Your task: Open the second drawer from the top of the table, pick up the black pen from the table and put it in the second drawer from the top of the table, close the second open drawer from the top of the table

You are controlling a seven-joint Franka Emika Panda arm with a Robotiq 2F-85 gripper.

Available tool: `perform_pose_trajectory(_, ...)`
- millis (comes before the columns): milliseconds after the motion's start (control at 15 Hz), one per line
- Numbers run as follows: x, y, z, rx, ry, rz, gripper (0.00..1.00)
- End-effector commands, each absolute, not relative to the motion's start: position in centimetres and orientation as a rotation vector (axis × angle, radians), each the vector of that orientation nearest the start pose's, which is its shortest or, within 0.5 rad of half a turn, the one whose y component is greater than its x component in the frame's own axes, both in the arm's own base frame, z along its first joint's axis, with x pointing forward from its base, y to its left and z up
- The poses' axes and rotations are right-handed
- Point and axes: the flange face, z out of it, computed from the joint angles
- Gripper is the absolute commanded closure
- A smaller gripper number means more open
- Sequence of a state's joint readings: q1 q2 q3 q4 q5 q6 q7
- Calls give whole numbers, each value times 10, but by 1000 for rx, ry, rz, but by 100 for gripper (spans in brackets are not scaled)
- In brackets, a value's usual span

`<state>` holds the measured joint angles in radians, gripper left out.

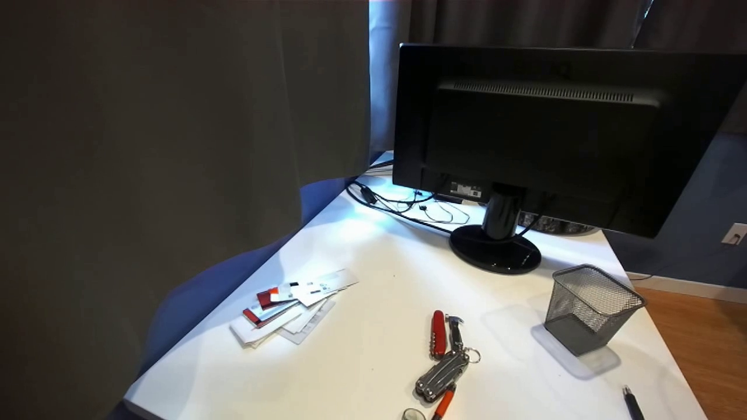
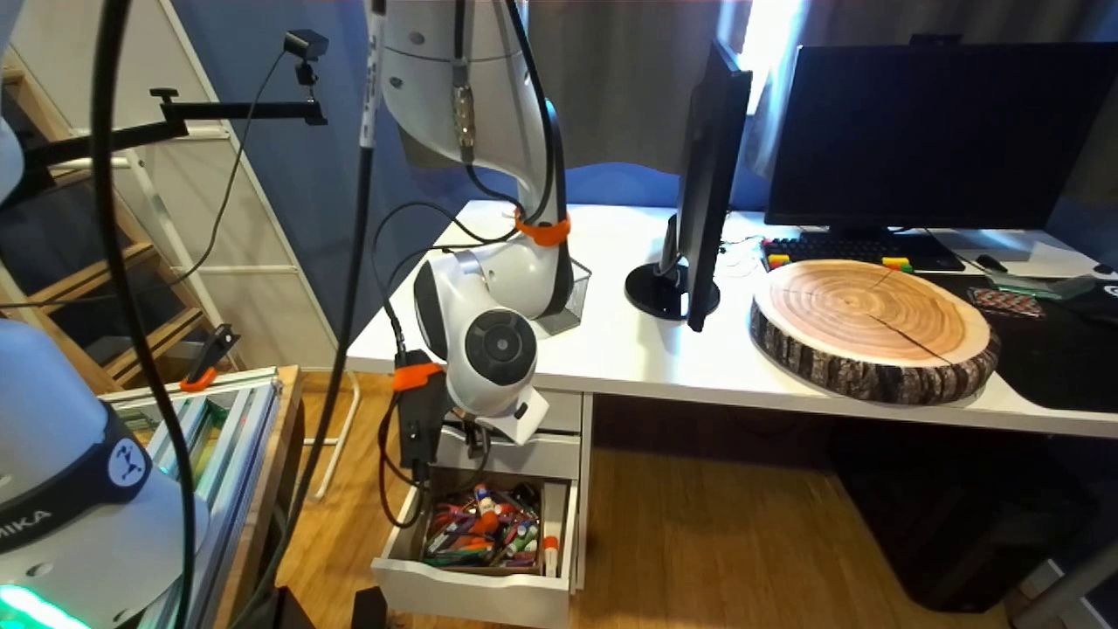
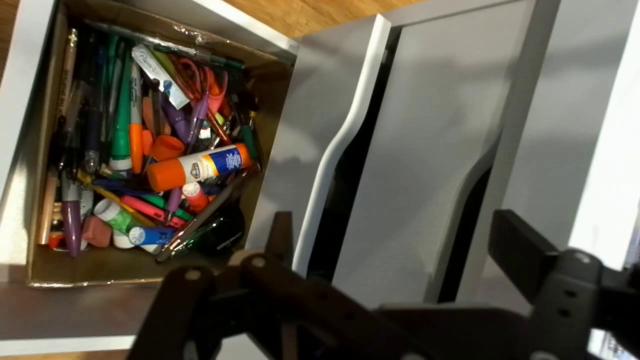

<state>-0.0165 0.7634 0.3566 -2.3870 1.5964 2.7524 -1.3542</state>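
I had the end effector (image 3: 392, 230) spread at the drawer fronts (image 3: 430, 115), second-drawer opening seemingly in hand, a hooking pull due. In an exterior view, the black pen (image 1: 633, 402) lay on the desk (image 1: 525, 385) near its right edge.

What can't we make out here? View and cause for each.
Black pen: one end, cut off by the bottom edge of an exterior view.
Orange handle: cut off there too.
Mesh cup: partly hidden behind the arm, in an exterior view.
Open drawer: wrist view, bottom mostly hidden by the stationery pile.
Drawer just above: wrist view, inside lost in a dark gap.
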Motion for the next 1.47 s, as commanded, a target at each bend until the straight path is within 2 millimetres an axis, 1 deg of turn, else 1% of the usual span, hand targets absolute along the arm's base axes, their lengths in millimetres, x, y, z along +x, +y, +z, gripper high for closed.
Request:
perform_pose_trajectory(0, 350, 124, -29, -2513, 39, 159, 0)
perform_pose_trajectory(133, 355, 121, -41, -2515, 64, 148, 0)
perform_pose_trajectory(400, 366, 122, -66, -2510, 106, 104, 0)
perform_pose_trajectory(600, 371, 123, -85, -2498, 147, 66, 0)
perform_pose_trajectory(933, 371, 130, -111, -2475, 194, 18, 0)
perform_pose_trajectory(1400, 368, 136, -136, -2461, 287, -32, 0)
